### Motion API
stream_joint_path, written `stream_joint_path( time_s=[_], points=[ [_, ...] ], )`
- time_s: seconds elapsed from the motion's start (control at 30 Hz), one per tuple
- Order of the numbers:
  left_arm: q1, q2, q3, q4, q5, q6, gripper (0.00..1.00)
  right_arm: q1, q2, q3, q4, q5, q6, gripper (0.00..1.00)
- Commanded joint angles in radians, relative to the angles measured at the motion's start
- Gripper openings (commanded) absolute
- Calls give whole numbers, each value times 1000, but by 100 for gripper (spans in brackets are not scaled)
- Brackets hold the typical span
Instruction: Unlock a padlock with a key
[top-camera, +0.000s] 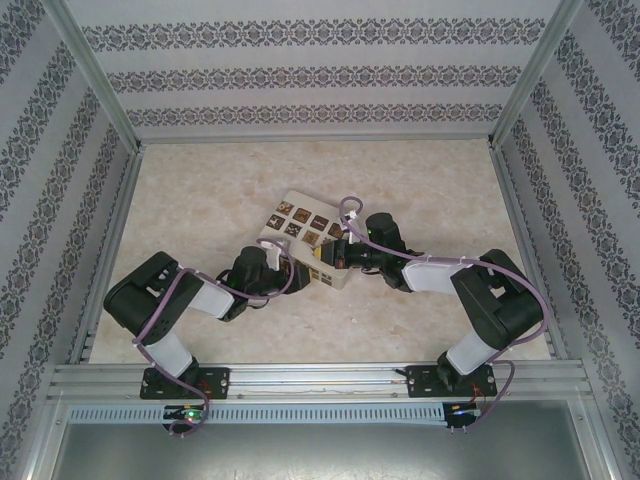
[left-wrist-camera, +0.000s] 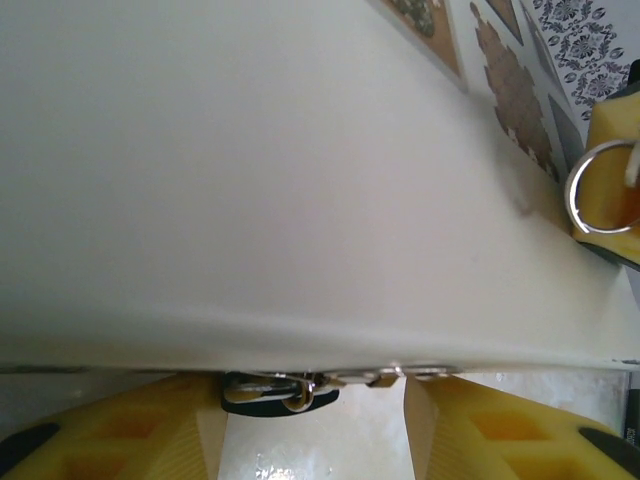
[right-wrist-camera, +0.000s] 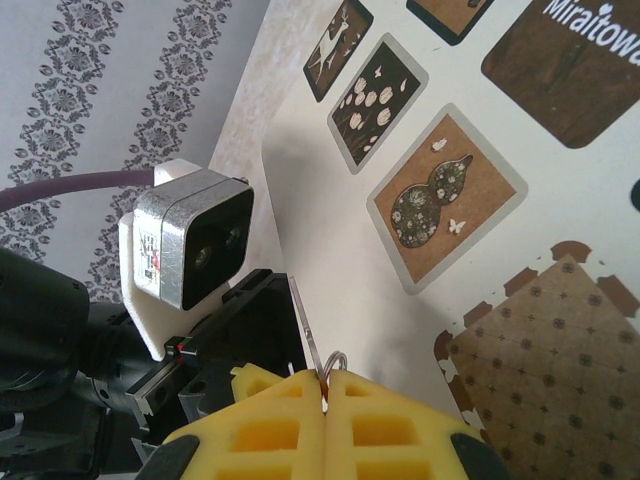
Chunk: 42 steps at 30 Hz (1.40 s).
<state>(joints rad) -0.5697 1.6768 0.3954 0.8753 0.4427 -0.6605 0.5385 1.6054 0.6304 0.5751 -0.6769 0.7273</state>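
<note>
The right end effector (right-wrist-camera: 326, 392) is clamped on the key (right-wrist-camera: 322, 372), its ring poking out above the yellow pads and a thin blade running away towards the left arm, along the edge of the box (top-camera: 300, 225). The padlock (left-wrist-camera: 268, 388), dark and tiny, hangs at the box's near edge, between the spread fingers of the left end effector (left-wrist-camera: 315, 392); I cannot tell whether they press on it. So the lock lies below the key tip, off the blade's line, and the left arm is nearer it. The box on the table (top-camera: 420, 180) looks shut, its contents hidden
</note>
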Motion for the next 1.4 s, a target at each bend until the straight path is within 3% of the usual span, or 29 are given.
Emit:
stream_joint_path(
  time_s=[0.0,0.37,0.6,0.73,1.13,1.37],
  points=[
    [-17,8,31,21,-12,-10,49,-6,8,-34,-105,31,-22,0],
    [-18,37,55,9,-70,-85,42,-8,4,-35,-109,30,-22,0],
    [-18,50,89,-29,-76,-119,29,-8,-9,-38,-110,25,-22,0],
    [-18,41,97,-27,-76,-125,26,-8,-49,-38,-107,27,-22,0],
    [-38,-51,128,-114,-55,-195,25,-17,-324,-123,-145,56,-93,0],
    [-42,-95,138,-152,-25,-291,25,89,-550,-278,-216,247,-230,0]
  ],
)
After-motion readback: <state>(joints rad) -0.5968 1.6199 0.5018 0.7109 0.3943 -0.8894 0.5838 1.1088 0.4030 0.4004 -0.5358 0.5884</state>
